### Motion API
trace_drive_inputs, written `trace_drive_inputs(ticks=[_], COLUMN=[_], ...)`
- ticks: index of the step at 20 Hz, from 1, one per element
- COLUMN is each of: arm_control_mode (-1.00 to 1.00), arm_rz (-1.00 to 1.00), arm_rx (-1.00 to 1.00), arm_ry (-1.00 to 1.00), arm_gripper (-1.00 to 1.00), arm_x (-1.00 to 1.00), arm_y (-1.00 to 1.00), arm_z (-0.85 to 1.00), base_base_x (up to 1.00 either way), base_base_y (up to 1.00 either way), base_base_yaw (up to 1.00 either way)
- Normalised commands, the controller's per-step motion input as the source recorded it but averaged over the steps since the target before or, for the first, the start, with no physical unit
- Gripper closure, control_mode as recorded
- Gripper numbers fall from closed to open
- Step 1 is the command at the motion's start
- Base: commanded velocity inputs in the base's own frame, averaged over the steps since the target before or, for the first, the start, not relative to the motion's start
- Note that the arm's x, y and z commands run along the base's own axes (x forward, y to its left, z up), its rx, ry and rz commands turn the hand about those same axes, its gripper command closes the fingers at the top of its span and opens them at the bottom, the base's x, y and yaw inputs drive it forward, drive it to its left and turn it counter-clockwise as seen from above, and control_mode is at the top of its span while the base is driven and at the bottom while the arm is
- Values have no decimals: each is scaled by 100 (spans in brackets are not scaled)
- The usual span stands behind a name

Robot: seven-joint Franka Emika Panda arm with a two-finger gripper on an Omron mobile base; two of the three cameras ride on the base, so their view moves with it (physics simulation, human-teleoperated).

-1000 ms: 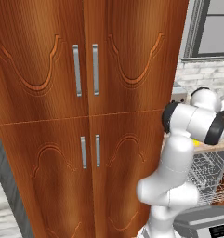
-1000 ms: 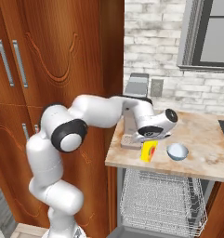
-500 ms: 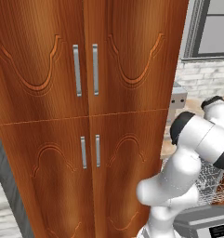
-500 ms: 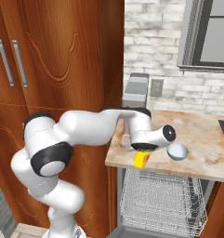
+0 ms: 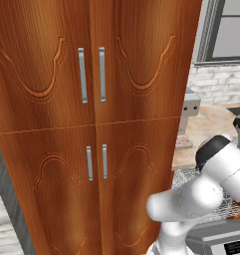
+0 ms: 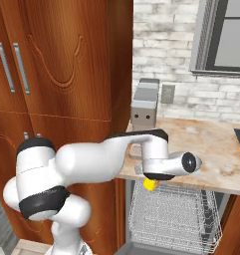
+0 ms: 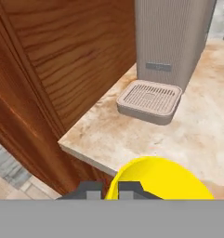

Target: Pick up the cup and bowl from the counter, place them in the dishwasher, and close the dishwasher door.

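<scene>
The yellow cup hangs just in front of and below the counter edge, over the dishwasher's wire rack. My gripper is shut on the cup's rim; in the hand view the cup bulges up beside the two dark fingertips. The counter lies beyond it. The bowl is hidden behind my hand in the right base view. The dishwasher door is folded down, open, under the rack.
A grey boxy appliance with a ribbed drip tray stands on the counter's left end. A tall brown wooden cabinet rises directly left of the counter. A window sits in the brick wall behind.
My hand has carried the cup off the counter's front edge and downward, toward the rack. The arm's elbow has swung lower, and the hand now covers the bowl.
</scene>
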Motion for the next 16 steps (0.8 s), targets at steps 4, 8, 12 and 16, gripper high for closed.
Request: trace_drive_inputs(ticks=[4, 8, 12, 16], arm_control_mode=[-100, -100, -100, -100], arm_rz=[0, 0, 0, -5], arm_rx=[-39, -37, -17, 5], arm_ry=[-1, 0, 0, 0], arm_gripper=[100, 100, 100, 100], arm_x=[-32, -23, -24, -27], arm_y=[0, 0, 0, -6], arm_z=[0, 0, -1, 0], base_base_x=[0, 0, 0, 0], base_base_y=[0, 0, 0, 0], base_base_yaw=[0, 0, 0, 0])
